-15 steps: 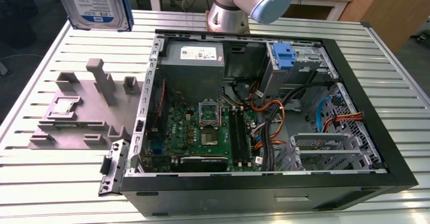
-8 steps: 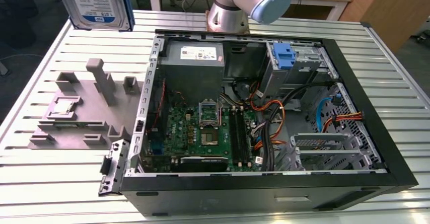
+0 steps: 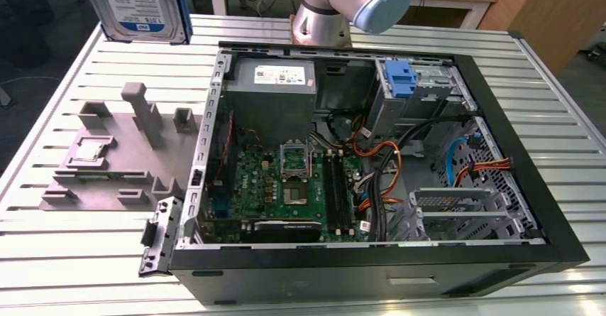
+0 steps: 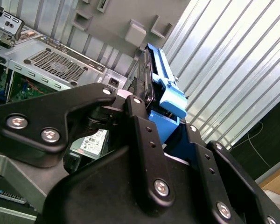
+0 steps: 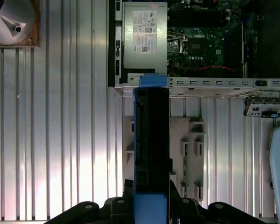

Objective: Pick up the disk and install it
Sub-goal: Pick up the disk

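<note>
The disk (image 3: 138, 3), a silver-grey hard drive with a white-and-blue label and blue rails, hangs upright above the table's far corner at the exterior view's left, outside the open computer case (image 3: 530, 209). In the first wrist view the disk (image 5: 151, 140) shows edge-on, sticking out from my gripper (image 5: 151, 198), which is shut on it. In the second wrist view the black fingers (image 4: 140, 121) clamp the disk's blue rail (image 4: 163, 84). Below lie the slatted table and the case's edge.
Inside the case sit a grey power-supply box (image 3: 272, 74), the motherboard (image 3: 294, 181), loose cables and an upright blue bracket (image 3: 402, 78) in the drive bay. A grey fixture plate (image 3: 113, 167) lies on the table beside the case. The arm's base (image 3: 322, 18) stands behind the case.
</note>
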`<state>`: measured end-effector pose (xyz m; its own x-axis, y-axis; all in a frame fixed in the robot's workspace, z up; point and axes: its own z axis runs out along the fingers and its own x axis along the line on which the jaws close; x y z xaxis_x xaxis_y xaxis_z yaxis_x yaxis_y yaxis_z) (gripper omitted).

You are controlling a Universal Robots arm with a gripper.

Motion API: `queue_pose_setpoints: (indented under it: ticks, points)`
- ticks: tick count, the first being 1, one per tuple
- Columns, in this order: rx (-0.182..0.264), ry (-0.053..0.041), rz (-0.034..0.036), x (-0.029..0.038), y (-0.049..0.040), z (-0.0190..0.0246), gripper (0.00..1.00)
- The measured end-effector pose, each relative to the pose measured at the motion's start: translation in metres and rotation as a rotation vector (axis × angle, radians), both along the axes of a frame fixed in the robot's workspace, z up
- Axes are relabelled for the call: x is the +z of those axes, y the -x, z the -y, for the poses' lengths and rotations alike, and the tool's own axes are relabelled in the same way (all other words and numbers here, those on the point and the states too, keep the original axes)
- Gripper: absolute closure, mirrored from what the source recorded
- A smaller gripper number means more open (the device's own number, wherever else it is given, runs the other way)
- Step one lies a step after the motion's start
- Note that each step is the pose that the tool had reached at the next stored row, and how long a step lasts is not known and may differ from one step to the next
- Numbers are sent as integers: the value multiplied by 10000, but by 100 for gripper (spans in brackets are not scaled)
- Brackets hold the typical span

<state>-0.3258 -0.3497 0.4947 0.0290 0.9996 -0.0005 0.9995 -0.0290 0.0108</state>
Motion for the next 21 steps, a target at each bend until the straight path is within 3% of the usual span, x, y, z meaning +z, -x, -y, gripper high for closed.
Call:
queue_pose_setpoints:
  ticks: [21]
  points:
    - [0, 1, 0, 0, -109, 0, 63]
